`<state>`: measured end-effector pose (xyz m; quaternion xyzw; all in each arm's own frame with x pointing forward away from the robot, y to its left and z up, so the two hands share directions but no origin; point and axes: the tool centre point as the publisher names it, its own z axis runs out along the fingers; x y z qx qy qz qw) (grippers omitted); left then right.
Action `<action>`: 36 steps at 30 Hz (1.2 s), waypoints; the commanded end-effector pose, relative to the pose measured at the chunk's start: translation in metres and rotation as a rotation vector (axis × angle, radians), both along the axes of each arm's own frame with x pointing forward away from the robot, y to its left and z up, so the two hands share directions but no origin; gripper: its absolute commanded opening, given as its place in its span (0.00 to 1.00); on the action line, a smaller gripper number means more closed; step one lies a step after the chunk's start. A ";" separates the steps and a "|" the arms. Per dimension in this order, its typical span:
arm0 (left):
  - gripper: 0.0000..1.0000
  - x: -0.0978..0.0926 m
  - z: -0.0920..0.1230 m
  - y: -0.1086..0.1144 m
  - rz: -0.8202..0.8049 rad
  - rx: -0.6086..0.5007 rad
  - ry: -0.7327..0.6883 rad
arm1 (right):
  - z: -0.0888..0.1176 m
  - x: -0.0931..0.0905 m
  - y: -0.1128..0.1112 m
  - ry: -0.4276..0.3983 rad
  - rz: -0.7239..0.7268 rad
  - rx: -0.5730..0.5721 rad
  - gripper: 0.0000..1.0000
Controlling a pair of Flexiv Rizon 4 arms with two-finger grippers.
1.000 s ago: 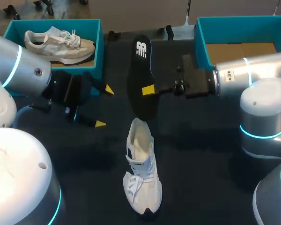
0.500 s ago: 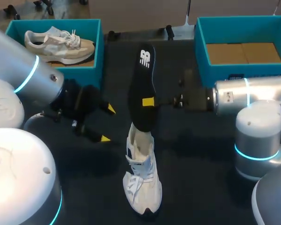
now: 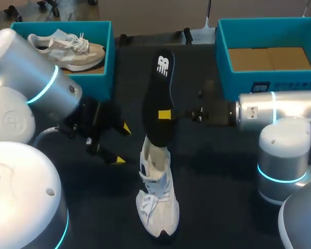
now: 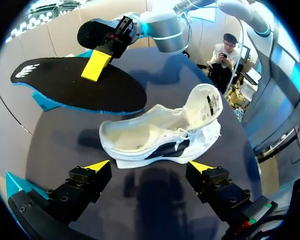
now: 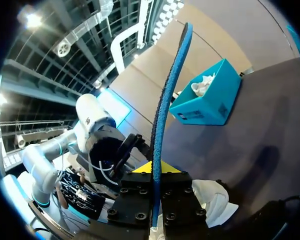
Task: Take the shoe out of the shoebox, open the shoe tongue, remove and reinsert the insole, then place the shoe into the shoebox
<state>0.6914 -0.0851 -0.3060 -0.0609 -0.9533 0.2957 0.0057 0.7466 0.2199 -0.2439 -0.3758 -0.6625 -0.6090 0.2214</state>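
Note:
A white shoe (image 3: 156,192) lies on the dark table, heel opening toward the far side and tongue pulled open. My right gripper (image 3: 165,114) is shut on a black insole (image 3: 159,88) with a blue underside, held over the table with its near end just above the shoe's heel. Left of the shoe, my left gripper (image 3: 122,144) stands open and holds nothing. In the left wrist view the shoe (image 4: 160,135) stands on its sole just ahead of the open left gripper (image 4: 150,166), with the insole (image 4: 75,85) beyond it. Seen from the right wrist, the insole (image 5: 167,100) runs edge-on out of the right gripper (image 5: 155,167).
A teal shoebox (image 3: 106,57) at the far left holds a second, beige shoe (image 3: 67,46). Another teal shoebox (image 3: 225,52) at the far right shows only its cardboard floor. Both arm bases crowd the near corners.
The right gripper has brought the insole nearer, its near end now over the shoe's heel. My left gripper, still open, has come closer to the shoe.

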 end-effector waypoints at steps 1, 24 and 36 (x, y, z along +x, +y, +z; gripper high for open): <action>1.00 0.013 -0.014 -0.012 -0.012 0.011 0.045 | -0.010 0.002 0.003 -0.046 0.005 0.048 0.00; 1.00 0.010 -0.039 -0.018 0.003 0.121 0.063 | -0.025 0.011 -0.004 -0.091 0.013 0.083 0.00; 1.00 0.015 -0.043 -0.016 0.108 0.195 0.090 | -0.033 0.013 -0.007 -0.142 0.060 0.111 0.00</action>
